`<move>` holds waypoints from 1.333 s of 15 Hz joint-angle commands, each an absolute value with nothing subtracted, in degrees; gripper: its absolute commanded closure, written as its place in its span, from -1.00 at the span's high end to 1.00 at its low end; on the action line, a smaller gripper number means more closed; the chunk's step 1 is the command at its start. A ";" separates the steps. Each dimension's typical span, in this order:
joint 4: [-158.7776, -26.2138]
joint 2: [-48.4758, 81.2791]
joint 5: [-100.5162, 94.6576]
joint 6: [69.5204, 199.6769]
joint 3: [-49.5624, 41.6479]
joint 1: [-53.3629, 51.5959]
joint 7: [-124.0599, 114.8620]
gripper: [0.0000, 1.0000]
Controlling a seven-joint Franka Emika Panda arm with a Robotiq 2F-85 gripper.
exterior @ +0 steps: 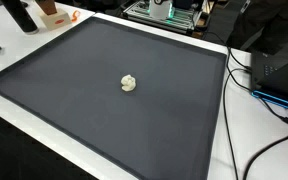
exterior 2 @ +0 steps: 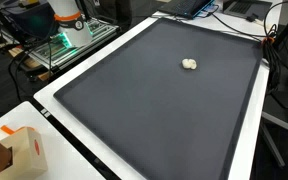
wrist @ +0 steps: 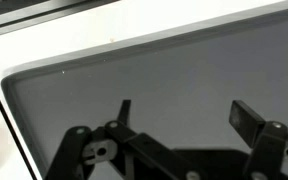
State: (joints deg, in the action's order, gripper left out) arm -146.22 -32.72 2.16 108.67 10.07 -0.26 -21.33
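At the mat's (exterior: 64, 70) middle lies a small white wad (exterior: 129, 84). The gripper (wrist: 187, 115), wide open and empty, hangs near the mat's corner; centre the jaws over the wad before closing.

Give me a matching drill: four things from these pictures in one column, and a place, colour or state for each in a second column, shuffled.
1 pale lump
2 mat
3 pincer
4 cardboard box

A open
B dark grey
C off the mat, beside its corner
D near the mat's middle

Pairs: 1-D, 2-B, 3-A, 4-C
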 commanded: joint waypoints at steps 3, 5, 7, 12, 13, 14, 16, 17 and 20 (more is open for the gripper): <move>-146.14 -32.66 1.97 108.57 9.73 -0.62 -21.47 1.00; -146.14 -32.66 1.97 108.57 9.73 -0.62 -21.47 1.00; -146.14 -32.65 1.97 108.57 9.73 -0.62 -21.47 1.00; -144.82 -30.16 2.48 111.50 8.60 -0.18 -20.29 1.00; -143.63 -28.18 2.80 114.78 7.72 -0.26 -18.52 1.00; -142.47 -26.42 2.69 117.25 7.42 -0.09 -18.15 1.00; -139.43 -21.82 2.87 123.93 6.25 -0.47 -15.20 1.00; -137.68 -19.18 3.24 126.83 5.62 -0.67 -13.75 1.00; -131.49 -10.62 5.89 131.97 4.43 -1.46 -11.56 1.00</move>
State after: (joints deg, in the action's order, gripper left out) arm -138.21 -19.85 2.85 128.74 6.00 -0.32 -14.38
